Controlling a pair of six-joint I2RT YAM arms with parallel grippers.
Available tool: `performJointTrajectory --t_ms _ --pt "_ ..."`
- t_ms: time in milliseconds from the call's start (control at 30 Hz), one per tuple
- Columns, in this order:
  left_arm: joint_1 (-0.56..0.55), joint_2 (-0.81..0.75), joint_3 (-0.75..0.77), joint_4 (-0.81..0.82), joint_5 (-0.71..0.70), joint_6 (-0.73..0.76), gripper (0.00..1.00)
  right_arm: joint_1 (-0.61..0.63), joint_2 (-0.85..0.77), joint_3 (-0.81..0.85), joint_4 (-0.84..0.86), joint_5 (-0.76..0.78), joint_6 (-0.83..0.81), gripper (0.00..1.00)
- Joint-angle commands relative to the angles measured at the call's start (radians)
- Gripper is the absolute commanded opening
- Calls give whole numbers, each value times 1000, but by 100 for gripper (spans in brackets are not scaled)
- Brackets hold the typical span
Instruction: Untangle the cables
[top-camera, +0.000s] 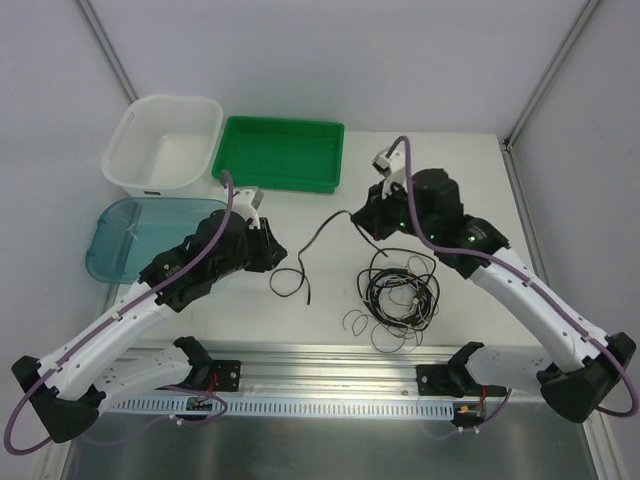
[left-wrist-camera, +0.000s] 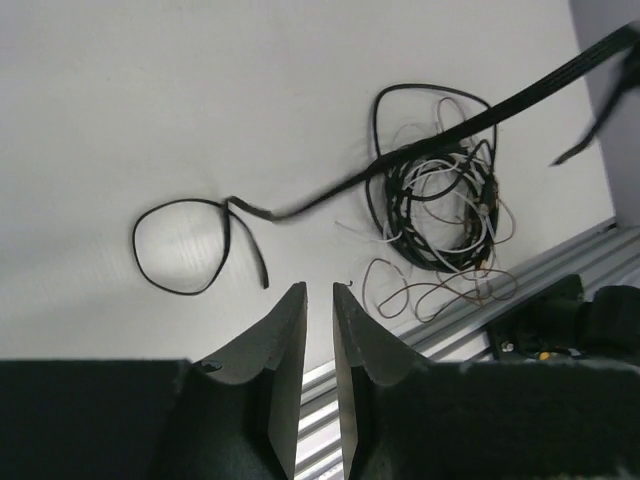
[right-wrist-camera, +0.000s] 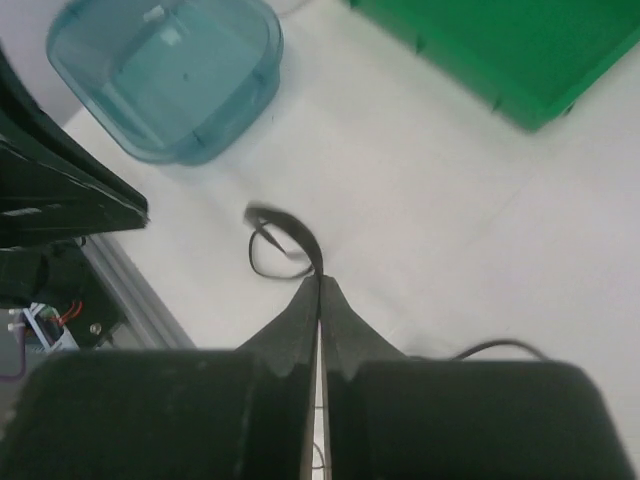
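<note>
My right gripper (top-camera: 358, 216) is shut on a flat black cable (top-camera: 318, 235) and holds it lifted. In the right wrist view the cable (right-wrist-camera: 300, 235) rises from the closed fingertips (right-wrist-camera: 320, 279) and runs to a loop lying on the table. That loop (left-wrist-camera: 180, 245) lies just ahead of my left gripper (left-wrist-camera: 320, 290), which is slightly open and empty, above the table (top-camera: 270, 252). The lifted cable is clear of the tangle (top-camera: 400, 290) of black loops, a thin white cord (left-wrist-camera: 440, 175) and a hair-thin brown wire (left-wrist-camera: 440, 290).
A white basket (top-camera: 165, 145), a green tray (top-camera: 282, 152) and a clear blue container (top-camera: 130, 235) stand at the back left. An aluminium rail (top-camera: 330, 365) runs along the table's near edge, right beside the brown wire.
</note>
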Motion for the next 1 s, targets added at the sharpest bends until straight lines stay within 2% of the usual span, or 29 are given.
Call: performJointTrajectory --t_ms 0,67,100,167,233,267,300,333,367,500,633,767,967 --pt "3 -39 -58 159 64 -115 17 55 23 -104 113 -19 116 1" --pt "3 -35 -87 199 87 -141 20 93 37 -152 156 -8 153 1" --pt "3 -28 -93 207 97 -149 30 105 60 -161 164 10 162 1" --pt "2 -15 -108 225 106 -161 41 127 81 -179 182 23 173 1" --pt "2 -8 -136 245 147 -155 60 158 113 -186 190 37 177 1" --pt "0 -8 -148 256 153 -145 64 168 123 -184 192 41 178 1" --pt "-3 -8 -170 274 155 -113 68 187 129 -184 193 46 178 1" --pt "-6 -11 -180 280 155 -90 77 196 138 -183 192 47 178 1" --pt "-7 -16 -191 285 149 -65 82 211 141 -183 196 49 178 1" --pt "-12 -44 -245 288 114 58 97 228 144 -186 199 52 185 1" --pt "-12 -84 -277 288 25 1 99 248 135 -193 192 72 190 1" --pt "-12 -91 -306 305 -31 -240 99 282 143 -212 195 119 196 1" --pt "-16 -126 -322 342 -58 -453 99 325 157 -241 219 170 228 1"
